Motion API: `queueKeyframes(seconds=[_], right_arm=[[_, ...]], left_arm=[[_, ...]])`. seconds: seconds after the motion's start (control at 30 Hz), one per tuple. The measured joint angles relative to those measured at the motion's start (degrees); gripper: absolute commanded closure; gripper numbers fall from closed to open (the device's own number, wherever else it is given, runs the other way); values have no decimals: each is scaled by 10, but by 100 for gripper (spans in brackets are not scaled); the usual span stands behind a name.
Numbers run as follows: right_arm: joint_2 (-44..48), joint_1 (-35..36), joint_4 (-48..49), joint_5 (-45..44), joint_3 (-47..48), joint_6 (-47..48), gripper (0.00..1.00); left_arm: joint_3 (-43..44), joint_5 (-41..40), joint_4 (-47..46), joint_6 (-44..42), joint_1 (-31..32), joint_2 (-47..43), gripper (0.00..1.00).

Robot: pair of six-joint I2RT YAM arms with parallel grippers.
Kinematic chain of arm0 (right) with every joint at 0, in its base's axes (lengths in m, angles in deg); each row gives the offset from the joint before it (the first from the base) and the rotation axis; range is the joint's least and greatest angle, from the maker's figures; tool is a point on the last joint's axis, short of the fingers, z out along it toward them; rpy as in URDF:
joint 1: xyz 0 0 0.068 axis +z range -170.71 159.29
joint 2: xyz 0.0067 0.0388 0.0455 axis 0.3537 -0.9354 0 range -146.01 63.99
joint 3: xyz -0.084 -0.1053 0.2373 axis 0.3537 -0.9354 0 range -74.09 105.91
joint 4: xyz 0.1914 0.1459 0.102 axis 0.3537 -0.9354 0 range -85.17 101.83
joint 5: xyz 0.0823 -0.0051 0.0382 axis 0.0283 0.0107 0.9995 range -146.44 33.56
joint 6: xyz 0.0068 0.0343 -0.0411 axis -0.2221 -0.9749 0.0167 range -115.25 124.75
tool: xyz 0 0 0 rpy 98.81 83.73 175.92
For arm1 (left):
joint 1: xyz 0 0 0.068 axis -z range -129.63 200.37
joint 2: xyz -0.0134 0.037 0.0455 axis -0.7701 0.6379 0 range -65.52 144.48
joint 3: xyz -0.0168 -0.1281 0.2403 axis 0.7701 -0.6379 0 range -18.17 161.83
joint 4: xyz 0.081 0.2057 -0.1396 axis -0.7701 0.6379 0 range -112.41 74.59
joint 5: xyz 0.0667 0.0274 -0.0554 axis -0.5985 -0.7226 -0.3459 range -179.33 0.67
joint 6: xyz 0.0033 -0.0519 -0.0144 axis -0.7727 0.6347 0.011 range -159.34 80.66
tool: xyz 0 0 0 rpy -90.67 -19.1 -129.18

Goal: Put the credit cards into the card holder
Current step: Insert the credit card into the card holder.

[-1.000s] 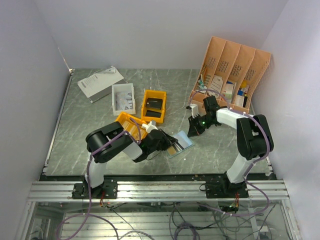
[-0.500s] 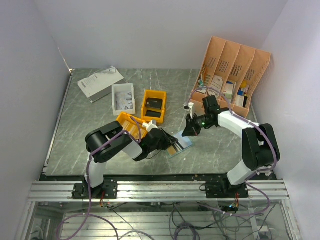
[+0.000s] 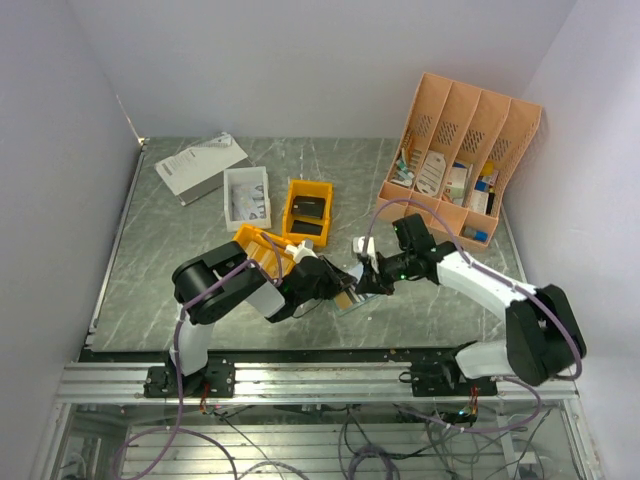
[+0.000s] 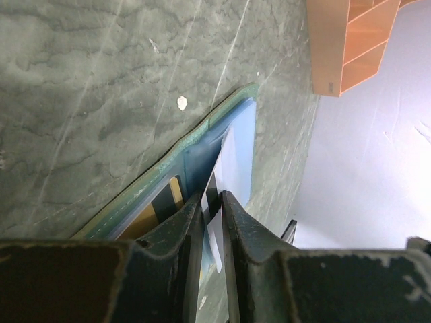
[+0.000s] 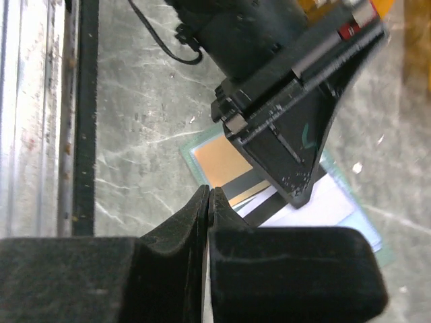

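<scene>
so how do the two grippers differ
The left gripper grips a white card over the open card holder; the right gripper is shut with nothing seen in it. The left reaches in from the left, the right from the right. Both meet at the holder.

My scuffed, matt black plastic fingers (image 4: pixel 180 237) pinch a white card over the card holder (image 4: pixel 237 138), smooth blue-lined, on the matt marbled table (image 4: pixel 101 94).

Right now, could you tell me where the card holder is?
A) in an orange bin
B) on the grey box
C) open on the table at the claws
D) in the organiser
C: the card holder lies open on the table, left claw shut on a card.
</scene>
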Motion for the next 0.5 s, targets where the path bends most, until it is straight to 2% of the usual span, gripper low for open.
queueKeyframes(seconds=[0.1, 0.3, 0.5], right_arm=[[37, 40, 23, -47, -19, 54, 100], [31, 130, 60, -163, -33, 148, 100], [28, 165, 112, -253, -61, 206, 100]], left_arm=[[-1, 4, -4, -3, -2, 2, 72], [-3, 12, -29, -6, -4, 12, 72], [-4, 17, -45, -10, -4, 19, 72]])
